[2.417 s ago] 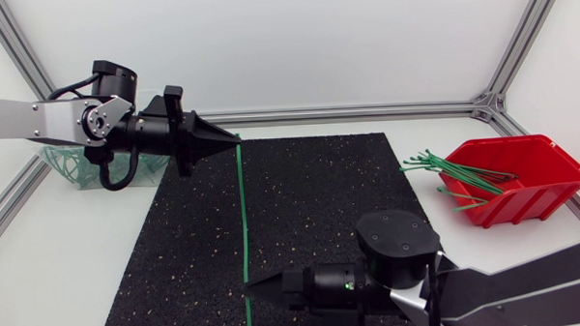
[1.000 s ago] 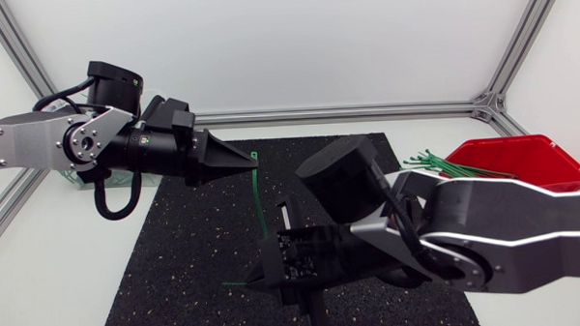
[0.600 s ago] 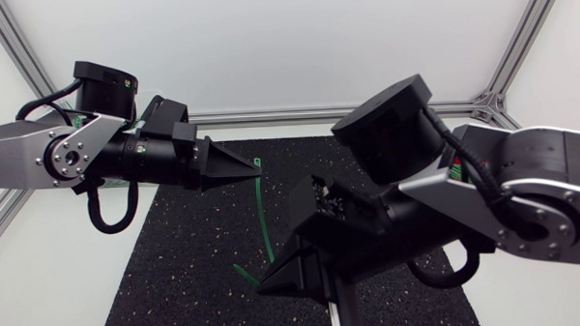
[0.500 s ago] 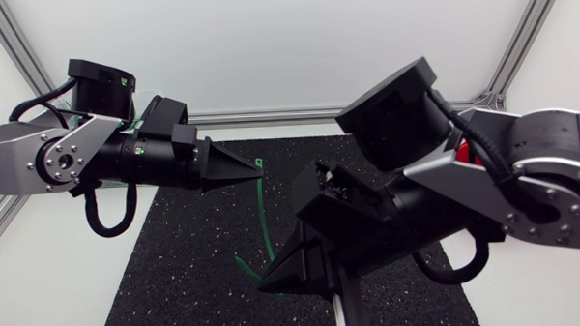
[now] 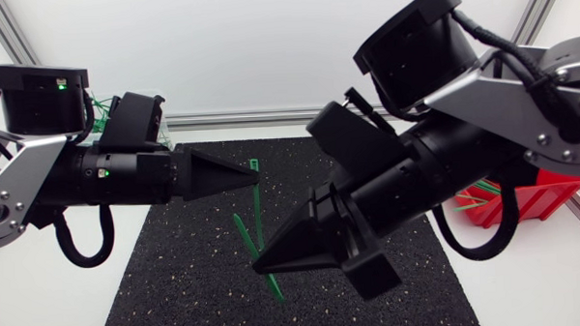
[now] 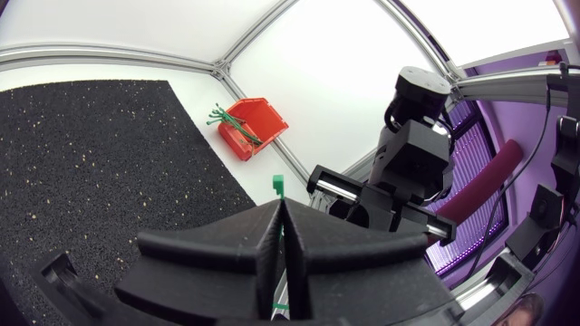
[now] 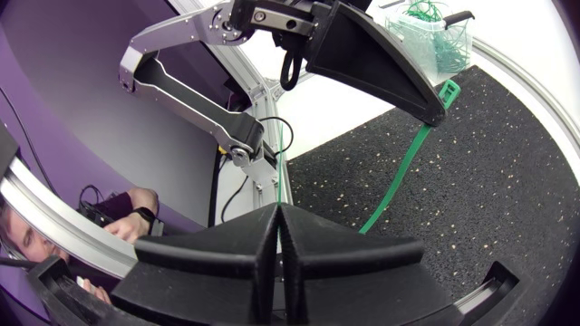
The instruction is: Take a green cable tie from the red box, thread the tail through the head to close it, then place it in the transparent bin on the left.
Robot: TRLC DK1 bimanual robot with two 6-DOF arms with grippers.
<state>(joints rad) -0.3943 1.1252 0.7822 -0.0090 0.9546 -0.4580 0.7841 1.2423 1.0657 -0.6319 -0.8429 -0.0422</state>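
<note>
A green cable tie [image 5: 256, 211] hangs in the air above the black mat, held at both ends. My left gripper [image 5: 255, 175] is shut on it just below its square head [image 5: 253, 165]. My right gripper [image 5: 258, 269] is shut on the tail part, whose end [image 5: 275, 287] sticks out past the fingers. In the right wrist view the tie [image 7: 406, 170] runs from the left gripper [image 7: 433, 107] down behind my own shut gripper [image 7: 277, 210]. The left wrist view shows the head [image 6: 278, 185] above the shut left gripper [image 6: 279, 205]. The red box [image 6: 252, 127] holds several more green ties.
The black mat [image 5: 197, 273] covers the middle of the white table. The transparent bin [image 7: 430, 27], with green ties inside, stands beyond the left arm. The red box [image 5: 512, 196] is largely hidden behind the right arm at the table's right side.
Both arms have risen from the mat with the tie. The right gripper swung up and turned, bending the straight tie so that its tail points up towards the head.
</note>
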